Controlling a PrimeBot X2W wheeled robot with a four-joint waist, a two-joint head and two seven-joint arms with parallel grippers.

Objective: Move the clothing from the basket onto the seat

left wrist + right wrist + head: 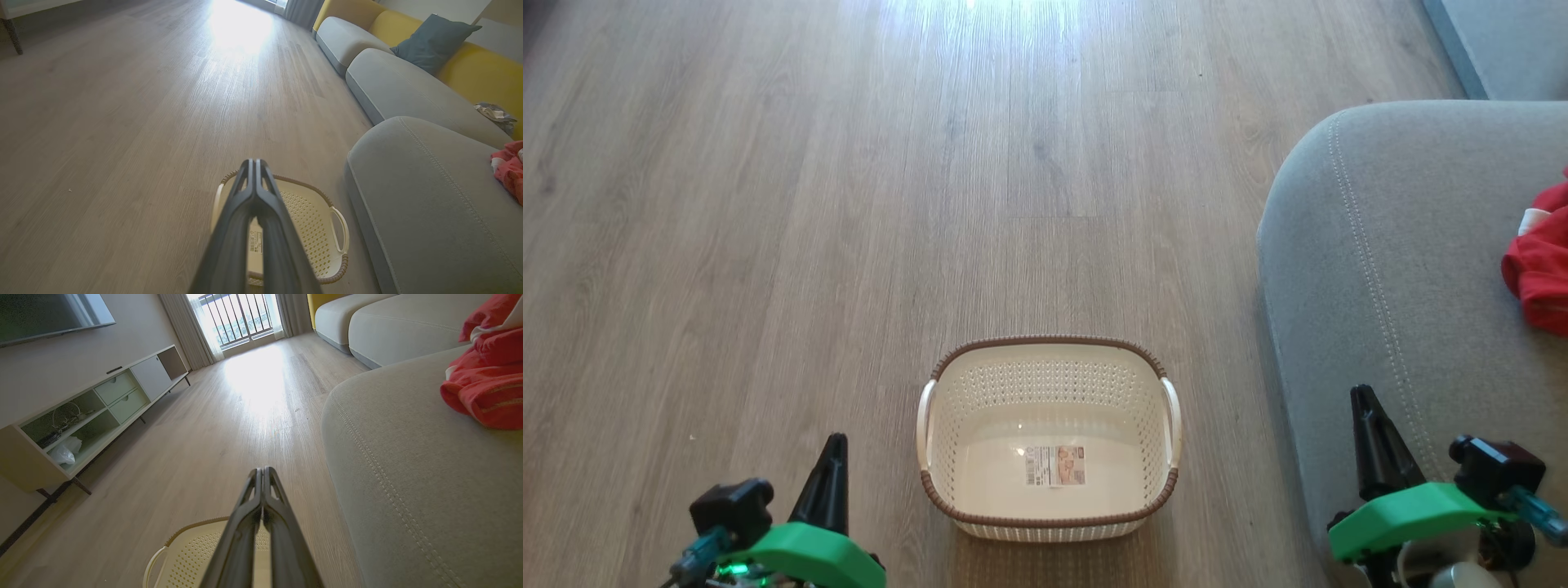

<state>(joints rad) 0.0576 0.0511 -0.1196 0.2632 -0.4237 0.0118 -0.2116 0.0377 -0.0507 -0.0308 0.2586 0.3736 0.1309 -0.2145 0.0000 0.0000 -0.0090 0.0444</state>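
The cream basket [947, 506] with a brown rim stands on the floor; nothing but a label sticker [1055, 465] shows inside it. It also appears in the wrist views as the basket [314, 228] and the basket [184, 555]. Red clothing [1539, 269] lies on the grey seat [1405, 269] at the right edge; the same clothing [486, 375] and clothing [508, 169] rest on the seat [408, 457], [425, 196]. My left gripper [833, 445] is shut, left of the basket. My right gripper [1362, 396] is shut over the seat's front edge. Both hold nothing.
Wood floor [849, 204] stretches ahead. A low TV cabinet [90, 408] lines the left wall. More grey seats [392, 81], a yellow backrest [470, 65] and a dark cushion [433, 41] continue the sofa, with a crumpled grey item [494, 114] on it.
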